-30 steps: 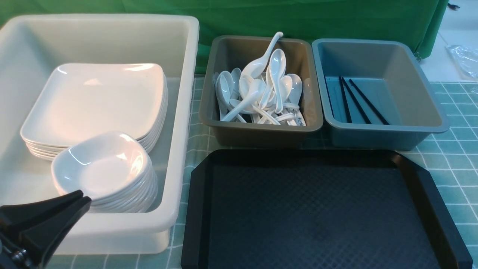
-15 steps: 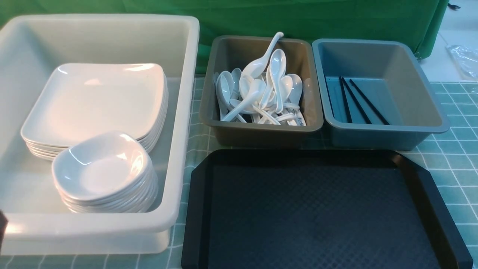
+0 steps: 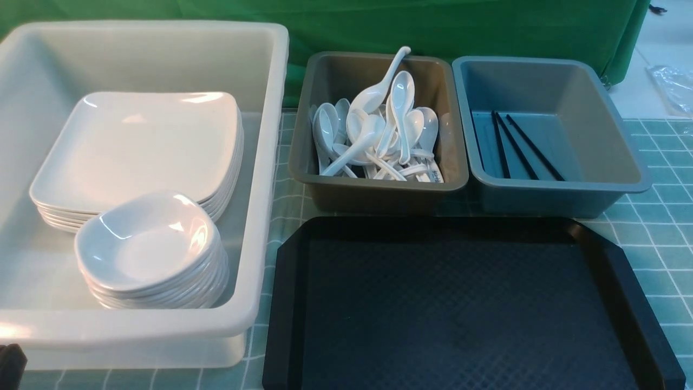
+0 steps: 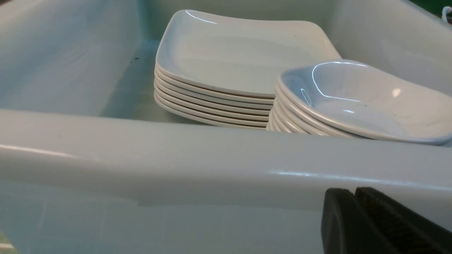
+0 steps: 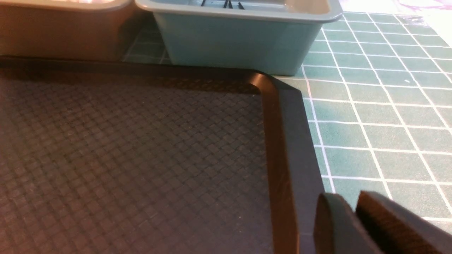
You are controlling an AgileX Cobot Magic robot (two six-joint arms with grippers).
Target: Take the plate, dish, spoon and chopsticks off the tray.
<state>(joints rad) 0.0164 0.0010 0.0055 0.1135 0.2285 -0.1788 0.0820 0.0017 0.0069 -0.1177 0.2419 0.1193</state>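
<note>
Beyond left gripper [image 4: 355, 211], stacked dishes [image 4: 356, 100].

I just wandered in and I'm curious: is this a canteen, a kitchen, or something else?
It looks like a staged dish-sorting table, probably a test setup and not a real canteen. A black tray sits on a checked green cloth before tubs of stacked plates, spoons and chopsticks, with a green backdrop behind.

The tray [image 3: 471, 303] lies right of the tub [image 3: 260, 162], before two bins [image 3: 460, 179].
</note>
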